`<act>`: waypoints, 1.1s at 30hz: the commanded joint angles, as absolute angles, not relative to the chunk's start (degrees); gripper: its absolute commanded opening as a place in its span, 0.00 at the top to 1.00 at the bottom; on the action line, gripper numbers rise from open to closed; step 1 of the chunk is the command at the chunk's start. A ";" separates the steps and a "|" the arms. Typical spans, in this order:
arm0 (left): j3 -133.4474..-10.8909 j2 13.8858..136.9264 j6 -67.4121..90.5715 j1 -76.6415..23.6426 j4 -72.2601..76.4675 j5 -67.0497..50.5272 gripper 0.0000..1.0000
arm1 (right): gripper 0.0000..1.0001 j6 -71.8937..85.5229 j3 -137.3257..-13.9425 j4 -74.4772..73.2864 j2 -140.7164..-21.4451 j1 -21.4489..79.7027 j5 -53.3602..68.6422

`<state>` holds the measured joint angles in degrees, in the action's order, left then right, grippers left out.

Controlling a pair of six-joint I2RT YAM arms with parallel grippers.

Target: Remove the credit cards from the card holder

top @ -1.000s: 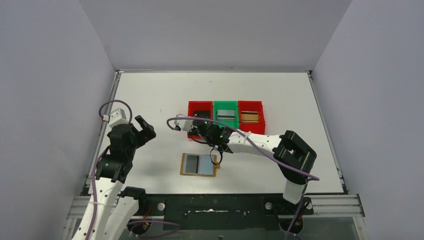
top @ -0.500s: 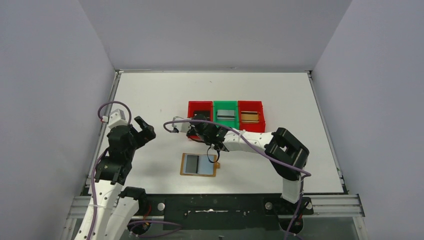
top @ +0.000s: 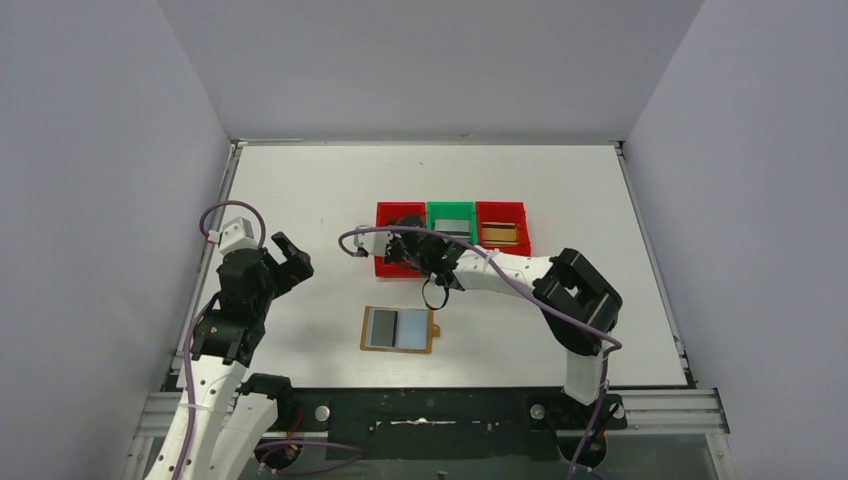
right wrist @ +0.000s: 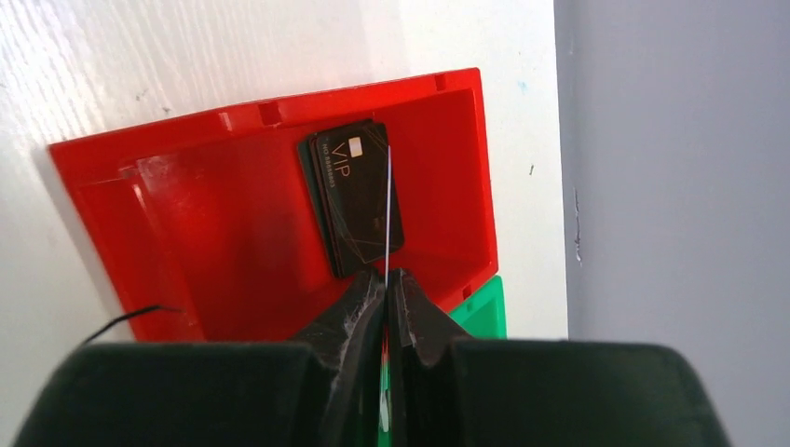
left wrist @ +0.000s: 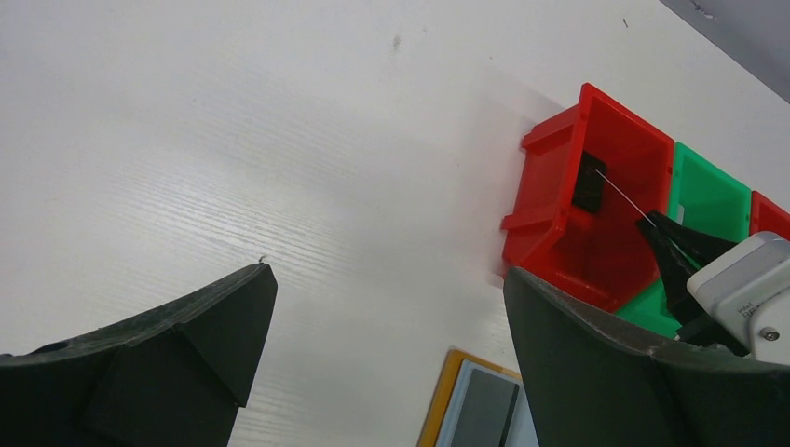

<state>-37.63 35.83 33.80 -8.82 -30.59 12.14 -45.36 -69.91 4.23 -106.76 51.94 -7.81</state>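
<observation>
Grip: my right end effector (right wrist: 385, 277) clamped on card (right wrist: 388, 207) over red bin (right wrist: 214, 233), 12 o'clock of wallet (top: 398, 328).
Left end effector (left wrist: 387, 275): apart.
Risk: tip-only pinch; card could slip.

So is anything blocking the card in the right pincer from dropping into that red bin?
Nothing visible. The right pincer holds the card edge-on over the open red bin; only black cards already lie inside.
</observation>
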 commanded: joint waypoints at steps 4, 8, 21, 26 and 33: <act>-38.14 35.73 32.87 -8.00 -27.77 11.21 0.04 | 0.99 -49.56 -76.20 3.66 -111.00 48.54 -2.15; -38.06 35.72 32.74 -7.67 -27.62 10.80 0.04 | 0.98 -50.91 -78.38 3.40 -113.39 47.72 -1.74; -37.88 35.73 32.30 -6.86 -27.25 9.65 0.04 | 0.94 -56.34 -86.93 0.51 -121.31 45.91 -4.42; -37.88 35.33 31.91 -6.59 -27.07 9.23 0.04 | 0.91 -56.58 -88.07 -0.52 -122.65 45.07 -5.58; -37.88 34.90 31.82 -6.18 -26.98 9.32 0.04 | 0.90 -55.76 -87.77 -3.57 -122.39 44.60 -4.28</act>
